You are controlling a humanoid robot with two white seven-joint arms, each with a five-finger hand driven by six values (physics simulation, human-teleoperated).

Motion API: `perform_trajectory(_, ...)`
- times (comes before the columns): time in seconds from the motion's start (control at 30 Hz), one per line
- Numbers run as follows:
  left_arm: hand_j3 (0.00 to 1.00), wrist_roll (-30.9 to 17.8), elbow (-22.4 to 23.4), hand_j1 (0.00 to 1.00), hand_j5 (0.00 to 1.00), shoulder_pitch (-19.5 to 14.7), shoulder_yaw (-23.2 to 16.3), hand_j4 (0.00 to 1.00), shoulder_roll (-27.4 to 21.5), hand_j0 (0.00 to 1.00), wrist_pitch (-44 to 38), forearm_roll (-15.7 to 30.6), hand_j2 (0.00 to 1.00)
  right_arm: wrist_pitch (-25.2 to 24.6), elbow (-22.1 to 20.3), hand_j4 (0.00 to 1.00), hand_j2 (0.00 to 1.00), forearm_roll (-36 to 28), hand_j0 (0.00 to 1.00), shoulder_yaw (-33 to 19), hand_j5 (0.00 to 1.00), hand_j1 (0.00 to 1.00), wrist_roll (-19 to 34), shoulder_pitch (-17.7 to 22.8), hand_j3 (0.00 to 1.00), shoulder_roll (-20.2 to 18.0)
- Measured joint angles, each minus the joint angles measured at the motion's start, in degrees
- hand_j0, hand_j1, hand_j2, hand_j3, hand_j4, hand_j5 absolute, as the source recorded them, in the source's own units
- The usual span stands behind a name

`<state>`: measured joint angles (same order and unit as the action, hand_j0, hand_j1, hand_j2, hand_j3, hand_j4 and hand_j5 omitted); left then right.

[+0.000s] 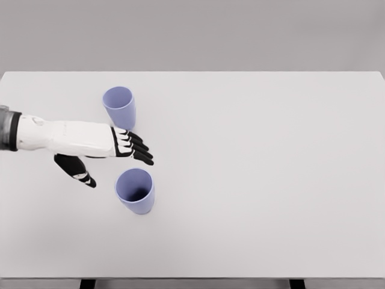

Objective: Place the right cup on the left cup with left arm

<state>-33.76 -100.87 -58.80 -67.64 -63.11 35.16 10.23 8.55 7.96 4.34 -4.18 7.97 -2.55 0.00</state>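
Observation:
Two lavender cups stand upright on the white table [271, 168]. One cup [119, 106] is farther back, the other cup [136, 191] is nearer the front and slightly to the right. My left hand [120, 153] reaches in from the left edge and hovers between them. Its black fingers [137, 147] are spread flat and point right, the thumb [77, 170] hangs down to the left of the near cup. The hand holds nothing and touches neither cup as far as I can see.
The table's front edge runs along the bottom of the view, its back edge meets a grey wall. Two dark table legs show below the front edge.

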Motion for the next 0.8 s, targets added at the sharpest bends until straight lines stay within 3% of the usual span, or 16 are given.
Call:
perform_trajectory(0.07,1.00,0.0,-0.1,1.00,1.00,0.0,-0.3,1.00,0.0,1.00,0.0,0.0,1.00,0.0,0.1,1.00,1.00,0.0,1.00,0.0,1.00,1.00,0.2,1.8,1.00,0.0)
perform_trajectory(0.43,1.00,0.0,-0.1,1.00,1.00,-0.7,-0.5,1.00,0.8,1.00,0.0,-0.5,1.00,0.0,0.0,1.00,1.00,-0.1,1.00,0.0,1.00,1.00,0.4,1.8,1.00,0.0)
perform_trajectory(0.53,1.00,0.2,-0.1,1.00,1.00,1.1,-0.2,1.00,1.0,1.00,0.0,-1.1,1.00,0.0,0.0,1.00,1.00,-0.1,1.00,0.0,1.00,1.00,0.4,1.8,1.00,0.0)
perform_trajectory(0.7,1.00,0.7,-0.1,1.00,1.00,1.1,0.5,1.00,1.3,1.00,0.0,-2.3,1.00,0.0,0.0,1.00,1.00,-0.1,1.00,0.0,1.00,1.00,0.4,1.8,1.00,0.0)
perform_trajectory(0.8,1.00,3.4,-0.1,1.00,1.00,3.6,2.2,1.00,1.7,1.00,0.0,-5.8,1.00,0.0,0.0,1.00,1.00,-0.1,1.00,0.0,1.00,1.00,0.4,1.8,1.00,0.0)
